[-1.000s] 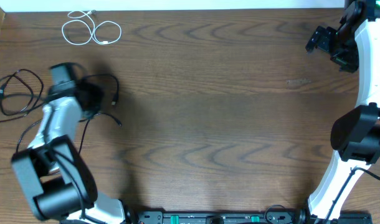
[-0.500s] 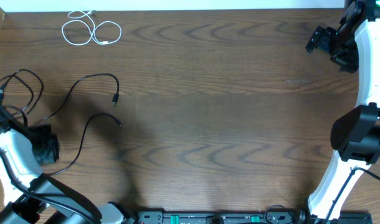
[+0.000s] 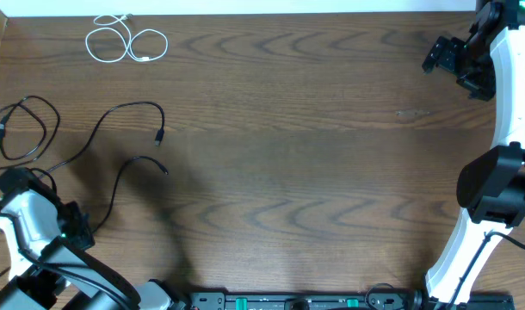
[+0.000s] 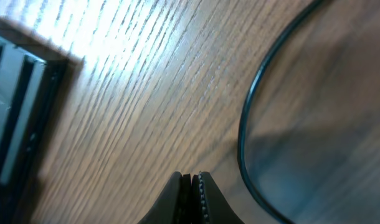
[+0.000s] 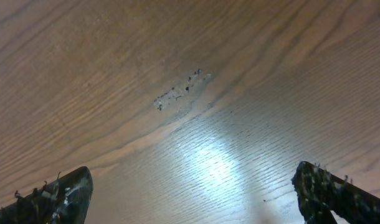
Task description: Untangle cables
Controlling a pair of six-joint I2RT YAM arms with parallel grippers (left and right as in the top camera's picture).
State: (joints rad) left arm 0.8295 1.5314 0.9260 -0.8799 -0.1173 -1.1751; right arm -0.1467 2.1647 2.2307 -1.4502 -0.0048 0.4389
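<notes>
A white cable (image 3: 125,41) lies coiled at the far left, apart from the others. A black cable (image 3: 23,129) is looped at the left edge. A black strand (image 3: 125,107) arcs to a plug at its right end. Another black strand (image 3: 125,164) curves toward the front. My left gripper (image 3: 71,226) is low at the front left, shut and empty (image 4: 193,177), with a black cable (image 4: 243,124) curving just right of the jaws, not touching. My right gripper (image 3: 439,56) is open and empty (image 5: 202,193) over bare wood at the far right.
The wooden table (image 3: 314,155) has a small scuff mark (image 5: 180,90) under the right gripper. A dark flat object (image 4: 15,124) sits at the left of the left wrist view. A black rail (image 3: 288,301) runs along the front edge.
My left arm has pulled back from over the black cables toward the front left corner, uncovering both strands. The black cable by my left gripper has shifted. The right arm has not moved.
</notes>
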